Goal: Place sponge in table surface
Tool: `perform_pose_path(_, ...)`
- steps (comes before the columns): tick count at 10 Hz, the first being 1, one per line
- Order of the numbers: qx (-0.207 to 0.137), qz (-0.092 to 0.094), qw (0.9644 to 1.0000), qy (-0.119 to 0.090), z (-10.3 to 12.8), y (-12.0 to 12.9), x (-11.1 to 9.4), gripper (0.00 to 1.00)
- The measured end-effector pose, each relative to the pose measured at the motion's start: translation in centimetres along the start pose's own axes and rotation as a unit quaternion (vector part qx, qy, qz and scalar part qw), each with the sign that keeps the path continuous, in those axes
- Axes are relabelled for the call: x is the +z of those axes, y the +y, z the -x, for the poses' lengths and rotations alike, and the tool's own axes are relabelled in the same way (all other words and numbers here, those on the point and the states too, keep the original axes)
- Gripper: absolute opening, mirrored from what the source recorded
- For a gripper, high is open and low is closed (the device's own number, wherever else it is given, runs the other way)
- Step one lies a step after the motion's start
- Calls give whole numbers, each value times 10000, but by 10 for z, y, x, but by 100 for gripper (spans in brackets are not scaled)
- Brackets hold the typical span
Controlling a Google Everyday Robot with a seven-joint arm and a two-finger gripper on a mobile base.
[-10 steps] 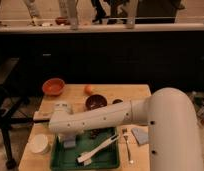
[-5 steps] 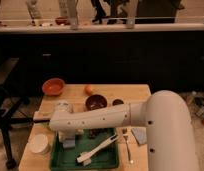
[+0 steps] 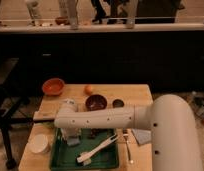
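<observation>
My white arm [image 3: 110, 119] reaches from the right across the light wood table surface [image 3: 135, 92]. The gripper [image 3: 70, 134] hangs down from the arm's left end, over the left part of the green tray [image 3: 107, 161]. A small grey-blue block, the sponge [image 3: 73, 142], shows right under the gripper, at the tray's left side. Whether the gripper holds it or it rests in the tray cannot be told.
A white brush [image 3: 97, 149] lies in the tray. On the table are an orange bowl [image 3: 53, 86], an orange fruit [image 3: 88, 89], a dark bowl [image 3: 96, 102], a small dark cup [image 3: 118, 103], a white cup [image 3: 39, 143], a folded blue-grey cloth [image 3: 141, 136] and a utensil [image 3: 129, 150].
The arm's left end has come down very slightly. Nothing else has visibly moved.
</observation>
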Motion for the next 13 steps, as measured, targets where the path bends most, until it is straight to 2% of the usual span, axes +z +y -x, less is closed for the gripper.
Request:
perform_pose_path(2, 7, 44, 10000, -19, 0, -1, -2, 13)
perform_pose_path(4, -17, 39, 10000, -58, -1, -1, -6, 1)
perform_pose_path(13, -11, 17, 9990, -457, -2, -9, -37, 0)
